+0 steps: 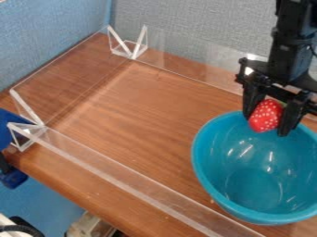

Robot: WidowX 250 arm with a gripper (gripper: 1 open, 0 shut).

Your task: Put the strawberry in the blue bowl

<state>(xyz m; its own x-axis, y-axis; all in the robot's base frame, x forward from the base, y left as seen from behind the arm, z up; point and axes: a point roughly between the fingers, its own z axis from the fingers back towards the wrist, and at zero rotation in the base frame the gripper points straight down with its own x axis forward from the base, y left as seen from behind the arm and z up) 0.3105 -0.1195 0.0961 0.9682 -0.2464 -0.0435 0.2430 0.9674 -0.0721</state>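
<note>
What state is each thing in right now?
Strawberry: held in the end effector, above the far rim of the bowl.
End effector: shut on the strawberry, pointing down.
Blue bowl: upright on the table, nothing in it.

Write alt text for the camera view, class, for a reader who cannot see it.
A black gripper holds a red strawberry just above the far rim of a teal-blue bowl. The bowl sits at the right of a wooden table edged with clear plastic walls.
</note>
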